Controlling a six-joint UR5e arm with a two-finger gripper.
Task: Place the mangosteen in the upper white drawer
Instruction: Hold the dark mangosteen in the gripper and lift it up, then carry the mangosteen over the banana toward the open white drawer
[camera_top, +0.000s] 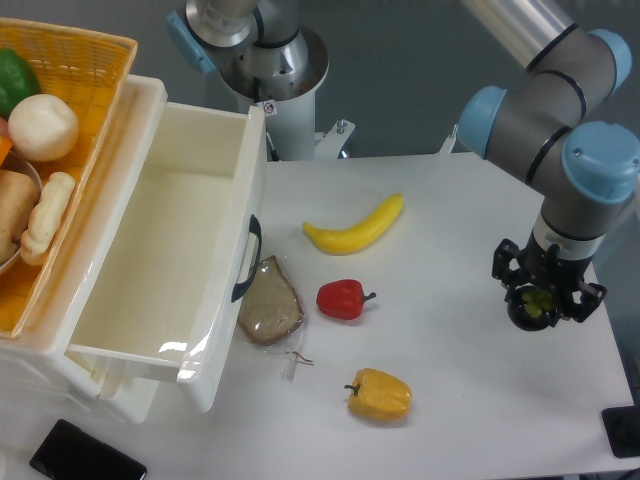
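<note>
The mangosteen (537, 305) is at the right side of the table (450, 200), almost wholly hidden under the gripper (541, 303); only a yellow-green patch with dark flesh around it shows between the black fingers. The fingers stand on either side of the fruit, but whether they press on it or stand off it cannot be told from this view.

The upper white drawer (160, 240) stands pulled open at the far left, well apart from the fruit, its dark handle (247, 258) facing the table.

Risks, as judged:
- The fruit is round and likely smooth; an off-centre or shallow pinch may let it roll out on the way.
- The leafy cap may take the grip instead of the body, giving a weak hold.
- The carry crosses the whole table. The red pepper (341, 299), banana (355, 226), yellow pepper (380, 395) and wrapped bread slice (270, 306) lie between; a low pass could strike them.
- The drawer's front wall stands high; a low approach could catch the rim or the handle.
- The yellow basket (90, 70) sits just beside the drawer; overshoot could land the fruit there.
</note>
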